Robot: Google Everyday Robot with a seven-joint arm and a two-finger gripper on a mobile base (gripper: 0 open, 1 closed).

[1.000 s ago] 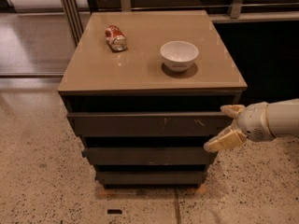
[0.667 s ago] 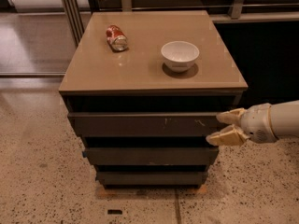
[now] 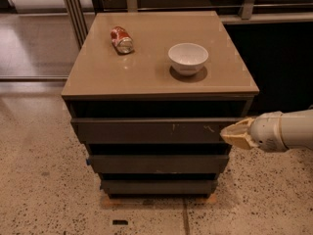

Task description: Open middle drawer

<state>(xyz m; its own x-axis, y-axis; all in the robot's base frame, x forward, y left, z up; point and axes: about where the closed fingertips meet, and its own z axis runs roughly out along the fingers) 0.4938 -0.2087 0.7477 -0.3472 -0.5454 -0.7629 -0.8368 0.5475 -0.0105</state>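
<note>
The middle drawer [image 3: 156, 163] is the plain dark grey-brown front between two others in the cabinet under the tan top. It sits flush and closed. The wider top drawer front [image 3: 151, 130] with white scratch marks is just above it, the narrowest front [image 3: 159, 186] below. My gripper [image 3: 230, 134], cream-tipped on a white arm, reaches in from the right. It is at the right end of the top drawer front, above the middle drawer's right corner. Its fingers are pressed together and hold nothing.
On the cabinet top [image 3: 98, 77] lie a crushed red can [image 3: 122, 39] at the back left and a white bowl [image 3: 188, 58] at the centre right. Speckled floor surrounds the cabinet. A dark wall and railing stand behind and to the right.
The gripper's fingers have closed from a wide spread to touching. The gripper stays at the right end of the top drawer front. The drawers have not moved.
</note>
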